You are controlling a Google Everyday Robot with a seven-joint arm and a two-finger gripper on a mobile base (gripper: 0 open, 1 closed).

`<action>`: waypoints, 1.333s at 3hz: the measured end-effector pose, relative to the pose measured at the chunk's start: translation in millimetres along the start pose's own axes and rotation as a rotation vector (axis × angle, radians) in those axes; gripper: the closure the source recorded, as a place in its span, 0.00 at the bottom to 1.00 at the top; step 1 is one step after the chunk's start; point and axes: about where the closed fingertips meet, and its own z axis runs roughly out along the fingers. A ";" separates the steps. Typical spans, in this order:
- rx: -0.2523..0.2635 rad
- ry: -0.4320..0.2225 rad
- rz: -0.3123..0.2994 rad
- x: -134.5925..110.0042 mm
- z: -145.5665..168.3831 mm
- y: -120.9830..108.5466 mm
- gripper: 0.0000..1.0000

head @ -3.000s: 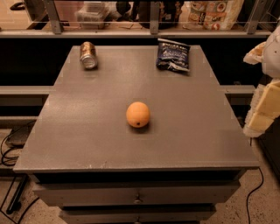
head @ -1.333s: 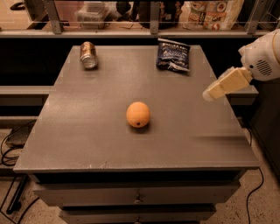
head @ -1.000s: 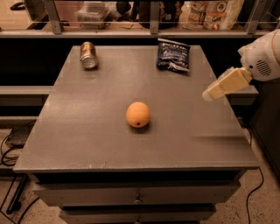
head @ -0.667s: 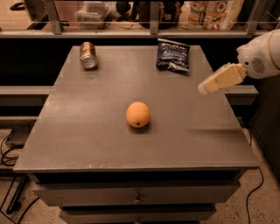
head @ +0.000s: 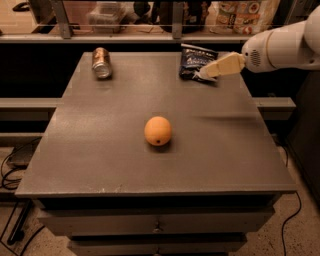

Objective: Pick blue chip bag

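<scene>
The blue chip bag (head: 194, 61) is a small dark navy foil bag with white lettering. It lies flat at the far right of the grey table (head: 100, 155). My gripper (head: 206, 73) comes in from the right on a white arm. Its cream fingers point left and its tip overlaps the bag's right front corner. I cannot tell from this view whether it touches the bag or hovers above it.
An orange (head: 158, 131) sits near the middle of the table. A metal can (head: 101, 62) lies on its side at the far left. A shelf with a railing and printed bags (head: 245, 11) runs behind the table. Cables lie on the floor at left.
My gripper has moved left, from beside the table's right edge to the blue chip bag's right front corner. The bag, orange and can have not moved.
</scene>
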 end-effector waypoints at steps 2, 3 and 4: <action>0.009 0.011 0.026 2.1 11.9 -3.1 0.00; 0.007 0.000 0.028 4.0 43.5 -4.1 0.00; -0.011 -0.022 0.020 3.5 82.5 -2.9 0.00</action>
